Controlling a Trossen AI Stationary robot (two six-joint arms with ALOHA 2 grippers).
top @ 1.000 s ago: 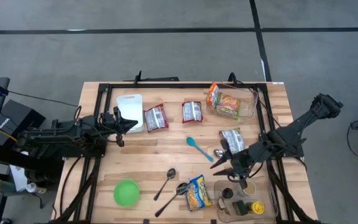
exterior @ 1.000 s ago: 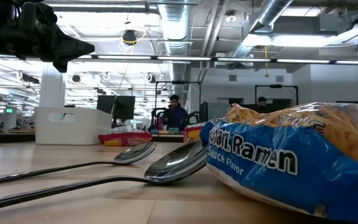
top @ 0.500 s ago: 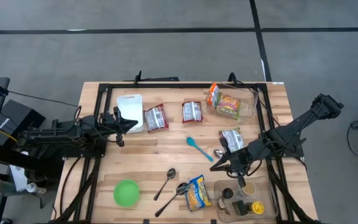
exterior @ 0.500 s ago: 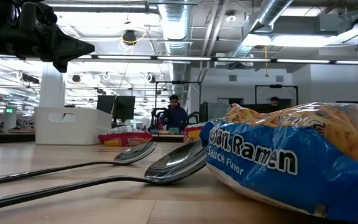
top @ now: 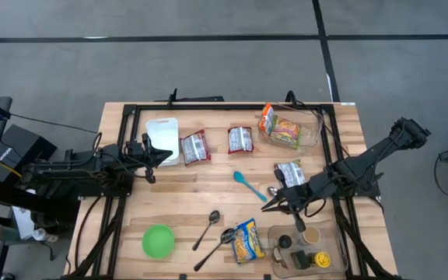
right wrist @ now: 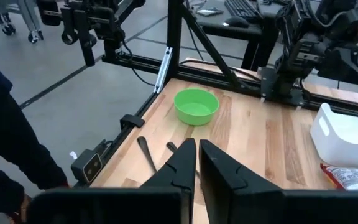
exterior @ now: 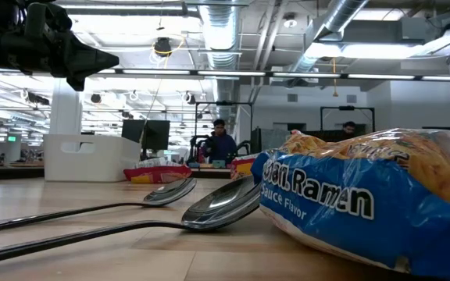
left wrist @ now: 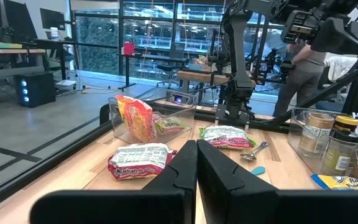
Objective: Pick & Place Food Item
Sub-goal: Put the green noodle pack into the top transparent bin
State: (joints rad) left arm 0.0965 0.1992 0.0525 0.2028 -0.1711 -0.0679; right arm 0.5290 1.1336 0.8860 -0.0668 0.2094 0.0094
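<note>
Wooden table (top: 208, 198) carries everything – a clear bin (top: 311, 131) at far right holds two ramen packets (top: 281, 128), and the blue ramen packet (top: 246, 239) lies near the front beside two spoons (top: 208, 227). Left gripper (top: 166, 153) waits at the left with fingers pressed together; right gripper (top: 267, 206) hovers closed and empty – just right of the blue packet

blue noodle packet (exterior: 366, 199) reading "Ramen" and "Sauce Flavor"
</note>
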